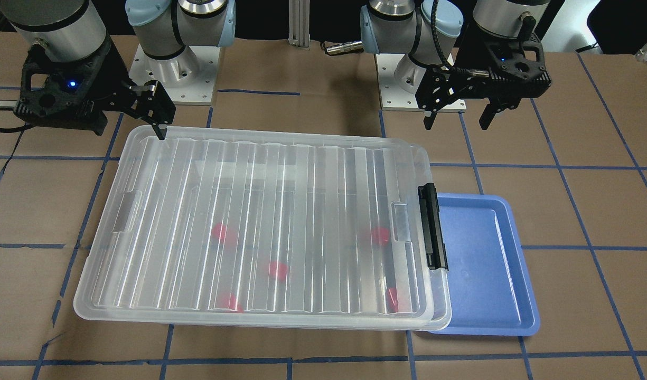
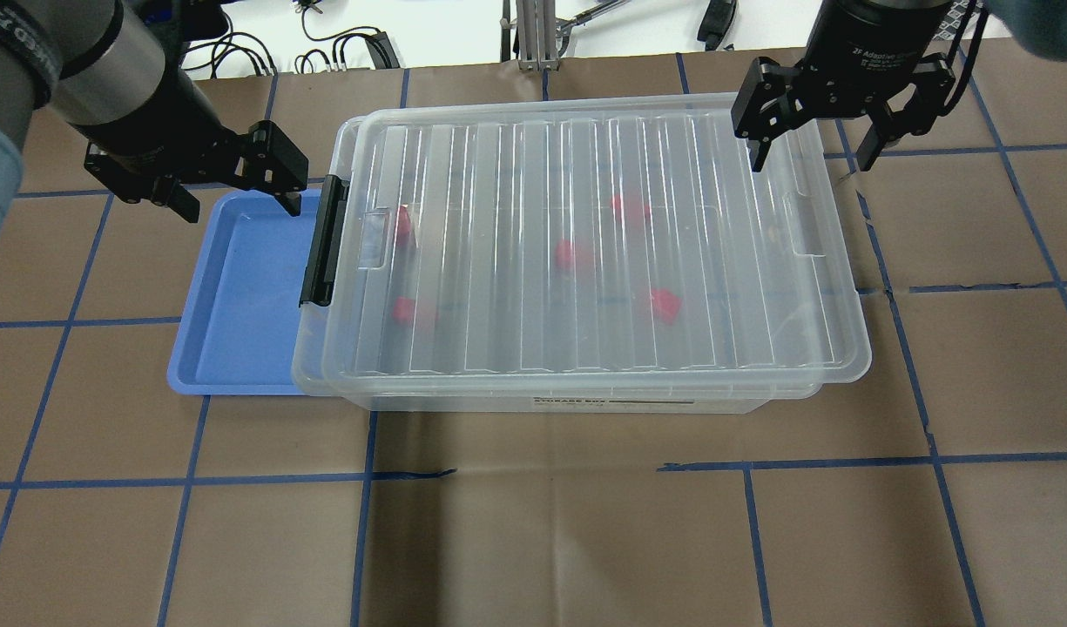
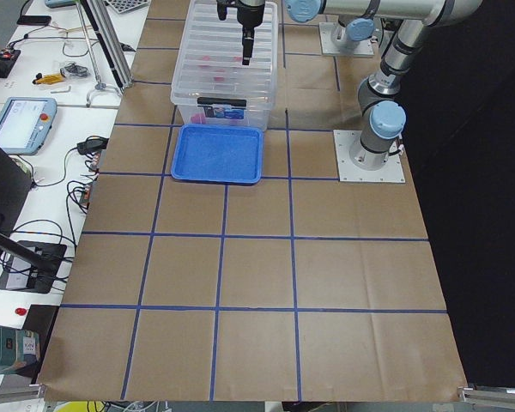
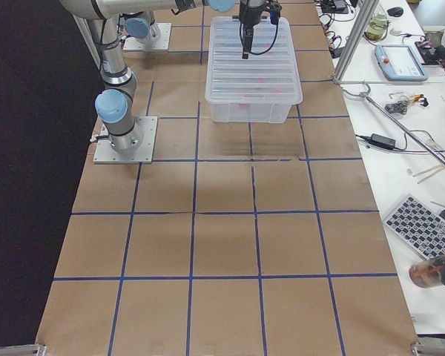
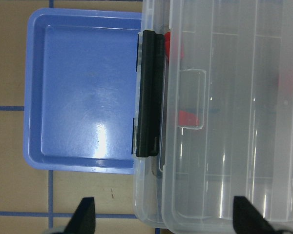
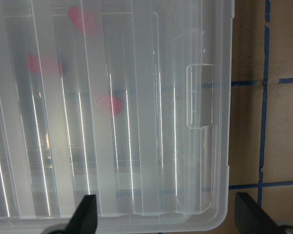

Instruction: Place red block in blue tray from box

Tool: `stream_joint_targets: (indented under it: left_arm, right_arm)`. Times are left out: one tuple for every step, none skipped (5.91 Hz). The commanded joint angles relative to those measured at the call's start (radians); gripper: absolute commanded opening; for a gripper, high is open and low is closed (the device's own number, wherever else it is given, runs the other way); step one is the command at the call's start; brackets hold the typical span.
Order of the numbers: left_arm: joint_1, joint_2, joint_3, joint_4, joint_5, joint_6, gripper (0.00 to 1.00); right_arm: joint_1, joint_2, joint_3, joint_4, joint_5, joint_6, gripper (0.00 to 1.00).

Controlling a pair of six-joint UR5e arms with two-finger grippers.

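Clock directions are as seen from overhead. The table [image 2: 533, 540] is covered in brown paper with a blue tape grid. At centre sits the box [image 2: 585, 399], its ribbed lid [image 2: 716, 261] shifted toward 3 o'clock, leaving a narrow gap at the latch end, and a black latch [image 2: 322, 239] at its 9 o'clock end. At 9 o'clock, touching it, is the blue tray [image 2: 237, 296], its 3 o'clock rim under the box's overhang. Inside the box, five red blocks [image 2: 664, 305] lie scattered, blurred through the lid. Above the tray's 12 o'clock end hangs the left gripper [image 2: 241, 211], jaws spread wide. Above the box's 1 o'clock corner hangs the right gripper [image 2: 812, 165], jaws likewise spread, one finger over the lid and one past the rim.
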Motion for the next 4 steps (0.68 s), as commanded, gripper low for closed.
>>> stream_joint_targets:
  left_arm:
    - [0.0, 0.0, 0.0, 0.0, -0.002, 0.002, 0.98]
    - [0.0, 0.001, 0.0, 0.0, 0.001, 0.002, 0.98]
    - [0.0, 0.001, 0.0, 0.0, 0.003, 0.002, 0.98]
    - [0.002, 0.001, 0.0, 0.0, 0.001, 0.002, 0.98]
  right_arm:
    - [0.0, 0.0, 0.0, 0.0, 0.0, 0.0, 1.0]
    - [0.0, 0.0, 0.0, -0.002, 0.0, 0.0, 1.0]
    - [0.0, 0.0, 0.0, -0.002, 0.0, -0.002, 1.0]
    - [-0.011, 0.0, 0.0, -0.002, 0.0, -0.002, 1.0]
